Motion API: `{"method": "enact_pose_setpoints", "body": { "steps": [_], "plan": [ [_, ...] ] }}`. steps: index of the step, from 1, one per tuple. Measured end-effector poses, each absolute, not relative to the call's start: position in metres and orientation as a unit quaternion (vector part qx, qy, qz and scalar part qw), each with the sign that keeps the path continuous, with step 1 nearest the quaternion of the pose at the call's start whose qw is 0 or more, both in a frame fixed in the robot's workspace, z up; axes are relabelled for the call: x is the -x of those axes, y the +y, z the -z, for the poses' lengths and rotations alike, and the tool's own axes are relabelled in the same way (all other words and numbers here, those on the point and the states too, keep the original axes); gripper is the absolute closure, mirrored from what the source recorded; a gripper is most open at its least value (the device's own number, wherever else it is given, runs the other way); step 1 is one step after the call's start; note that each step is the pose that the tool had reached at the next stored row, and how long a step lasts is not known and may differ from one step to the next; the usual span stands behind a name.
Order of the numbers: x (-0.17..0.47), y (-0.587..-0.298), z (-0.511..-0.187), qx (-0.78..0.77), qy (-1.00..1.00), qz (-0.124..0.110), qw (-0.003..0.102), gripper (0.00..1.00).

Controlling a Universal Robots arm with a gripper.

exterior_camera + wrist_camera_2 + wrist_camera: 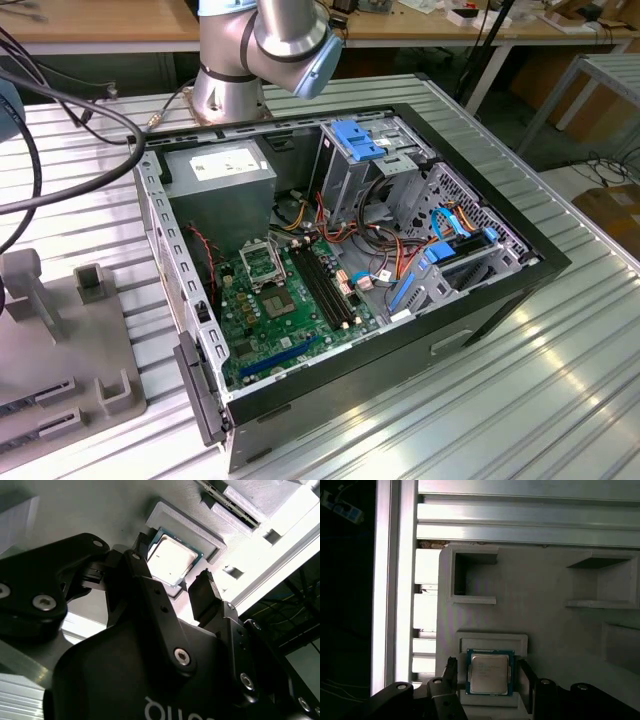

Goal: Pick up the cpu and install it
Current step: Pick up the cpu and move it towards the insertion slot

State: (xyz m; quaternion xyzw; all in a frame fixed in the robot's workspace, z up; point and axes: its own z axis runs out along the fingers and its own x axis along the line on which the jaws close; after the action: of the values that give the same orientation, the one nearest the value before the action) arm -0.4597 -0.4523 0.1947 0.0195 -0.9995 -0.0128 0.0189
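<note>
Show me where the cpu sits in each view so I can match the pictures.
Second wrist view: the cpu lies in a pale frame, between the open pincer's fingers.
First wrist view: the cpu lies in the same frame, pincer fingers either side.
Exterior view: the grey holder plate lies at the exterior view's left, beside the computer case.
Shared landmark: the grey holder plate.

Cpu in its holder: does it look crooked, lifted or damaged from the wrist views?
Nothing stands out. In the first wrist view the cpu lies flat and square in the grey holder, its metal top without visible damage. The open gripper has a finger on each side, with a gap to the chip.
</note>
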Motion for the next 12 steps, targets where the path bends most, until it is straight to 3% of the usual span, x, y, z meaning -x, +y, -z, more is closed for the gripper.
{"method": "enact_pose_setpoints", "body": {
  "steps": [12],
  "plan": [
    [0.4596,-0.4523,-0.1916,-0.019,-1.0,0.013,0.019,0.41]
  ]
}}
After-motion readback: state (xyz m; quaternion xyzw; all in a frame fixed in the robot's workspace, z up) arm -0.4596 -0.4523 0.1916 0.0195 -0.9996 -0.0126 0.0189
